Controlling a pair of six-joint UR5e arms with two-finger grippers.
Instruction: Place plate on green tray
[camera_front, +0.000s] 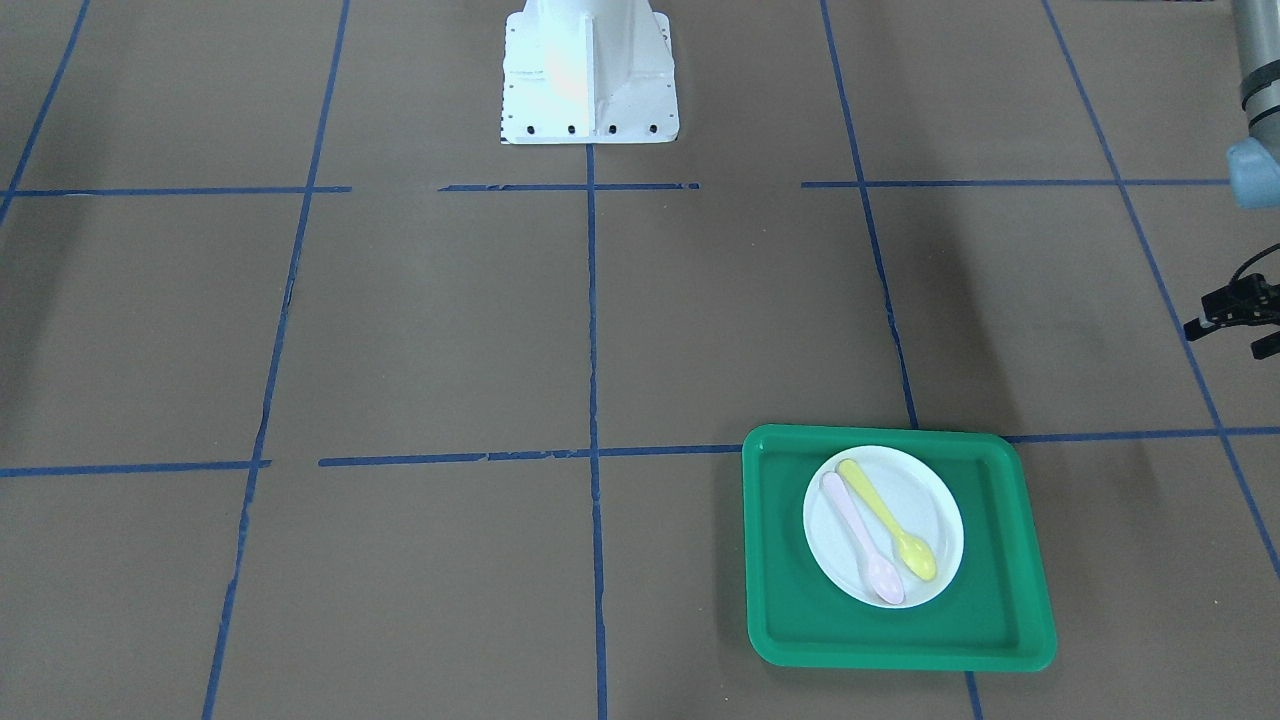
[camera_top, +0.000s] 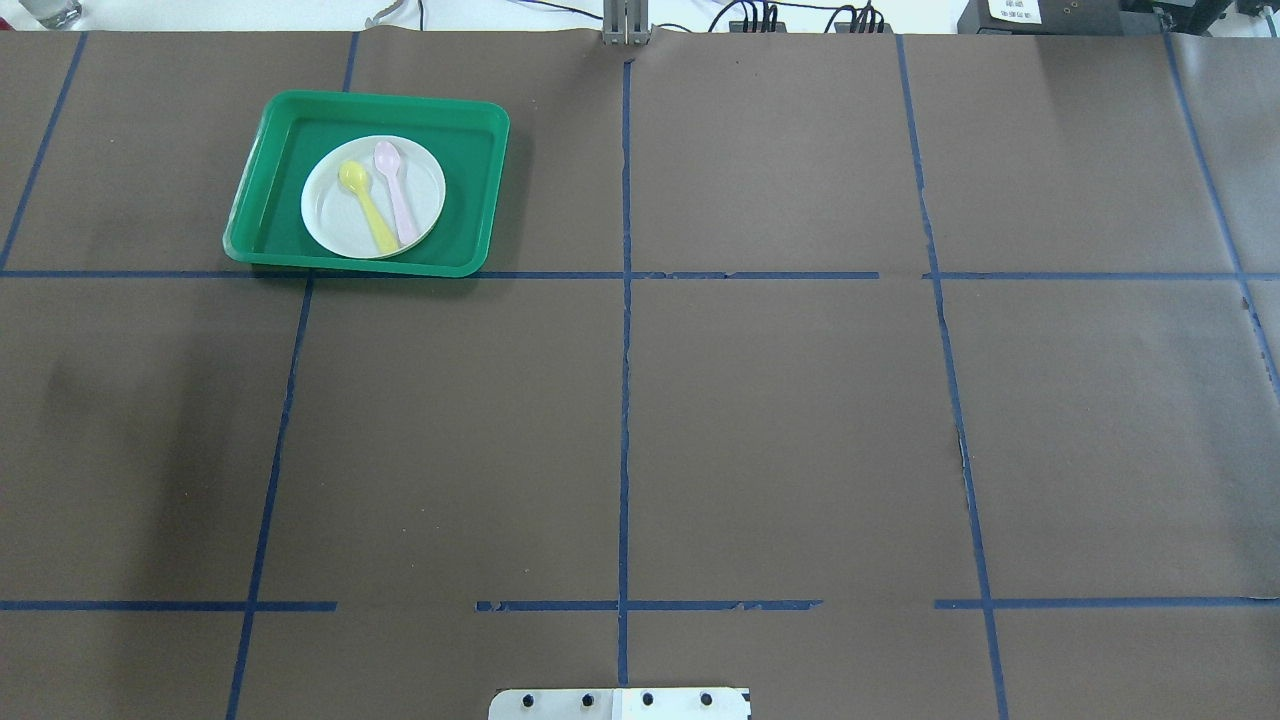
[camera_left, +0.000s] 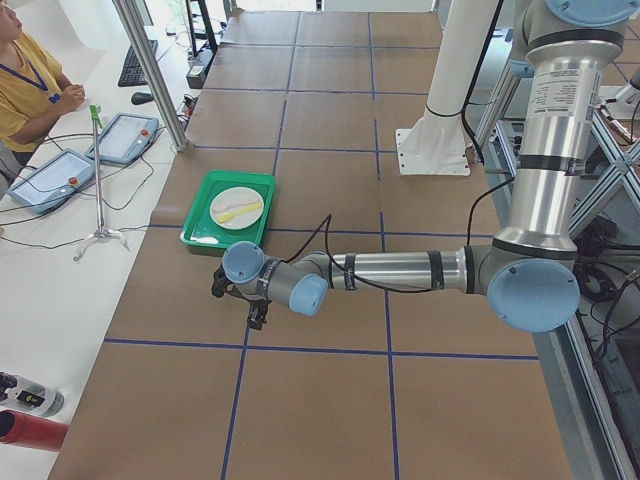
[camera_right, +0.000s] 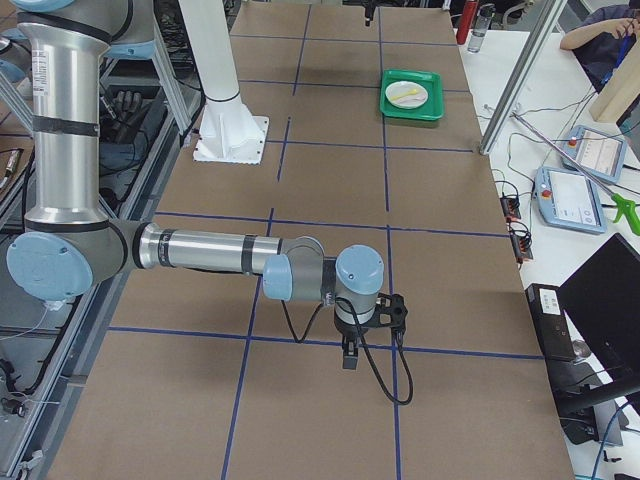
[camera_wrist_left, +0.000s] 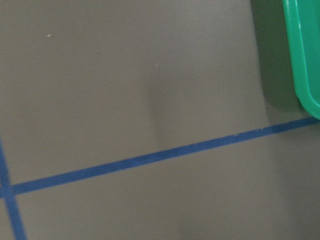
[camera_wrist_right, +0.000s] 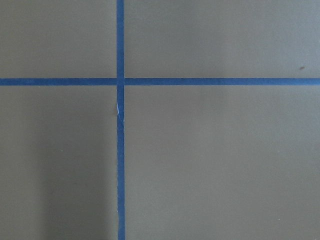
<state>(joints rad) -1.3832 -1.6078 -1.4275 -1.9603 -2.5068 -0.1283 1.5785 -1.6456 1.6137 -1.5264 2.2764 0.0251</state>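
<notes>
The small white plate (camera_front: 935, 510) lies inside the green tray (camera_front: 780, 560), flat on its floor, with a pale pink spoon (camera_front: 860, 535) and a yellow spoon (camera_front: 890, 520) on it. In the overhead view the plate (camera_top: 330, 215) and tray (camera_top: 470, 180) sit at the far left. My left gripper (camera_front: 1225, 340) hangs near the tray, with fingers apart and empty; it also shows in the exterior left view (camera_left: 235, 305). My right gripper (camera_right: 365, 335) shows only in the exterior right view, far from the tray, and it is open and empty.
A white post's base (camera_front: 590, 75) stands at the table's edge, between the arms. The brown table has blue tape grid lines. A tray corner (camera_wrist_left: 305, 60) shows in the left wrist view. An operator (camera_left: 30, 80) sits beyond the table with pendants nearby.
</notes>
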